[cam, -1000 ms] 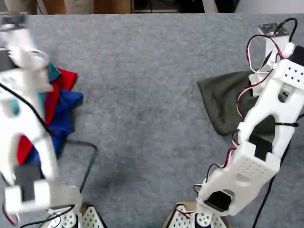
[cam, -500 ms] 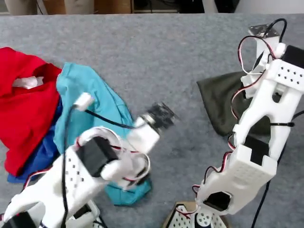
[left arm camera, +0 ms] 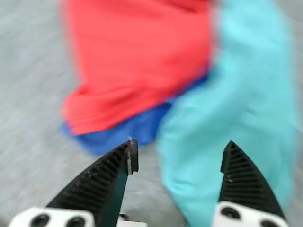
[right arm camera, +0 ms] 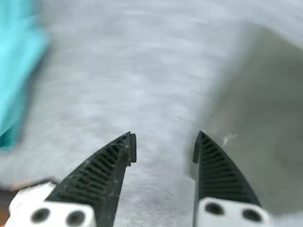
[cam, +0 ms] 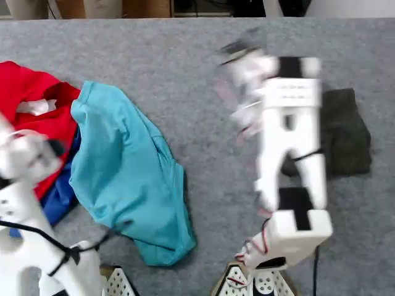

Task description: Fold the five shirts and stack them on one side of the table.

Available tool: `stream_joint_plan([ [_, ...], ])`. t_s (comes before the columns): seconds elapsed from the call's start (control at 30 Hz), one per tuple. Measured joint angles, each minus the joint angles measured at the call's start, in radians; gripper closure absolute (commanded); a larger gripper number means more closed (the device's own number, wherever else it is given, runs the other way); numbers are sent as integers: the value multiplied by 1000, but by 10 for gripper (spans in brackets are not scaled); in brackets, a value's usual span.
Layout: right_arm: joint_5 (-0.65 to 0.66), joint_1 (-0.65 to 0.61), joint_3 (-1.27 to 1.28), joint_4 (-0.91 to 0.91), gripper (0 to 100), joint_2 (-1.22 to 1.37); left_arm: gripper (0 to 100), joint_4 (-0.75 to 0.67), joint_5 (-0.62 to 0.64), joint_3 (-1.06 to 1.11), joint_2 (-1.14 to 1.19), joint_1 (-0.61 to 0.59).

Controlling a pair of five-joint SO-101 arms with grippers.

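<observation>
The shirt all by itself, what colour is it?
The shirt is dark olive green, and the high view shows it best.

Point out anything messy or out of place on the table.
The teal shirt lies rumpled and unfolded, draped partly over the blue shirt, with the red shirt heaped on that too. No neat stack there. The dark shirt sits apart on the other side, compact and seemingly folded.
</observation>
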Motion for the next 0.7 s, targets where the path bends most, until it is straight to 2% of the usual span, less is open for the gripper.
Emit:
stream_joint_plan([
  [0.1,0,-269,130,-68,756,-2,714,-46,-44,97,0,-176],
  [0.17,0,-422,193,-138,739,21,714,-74,-57,141,0,-230],
  [0.23,0,-516,226,-215,735,84,714,-89,-61,160,0,-270],
  [0.33,0,-548,230,-292,744,203,714,-94,-63,167,0,-295],
  [0.4,0,-551,230,-296,786,293,714,-94,-63,170,0,-299],
  [0.53,-3,-546,114,-236,998,427,714,-94,-64,172,0,-299],
  [0.7,-87,-508,-49,-110,996,506,714,-94,-66,172,0,-299],
])
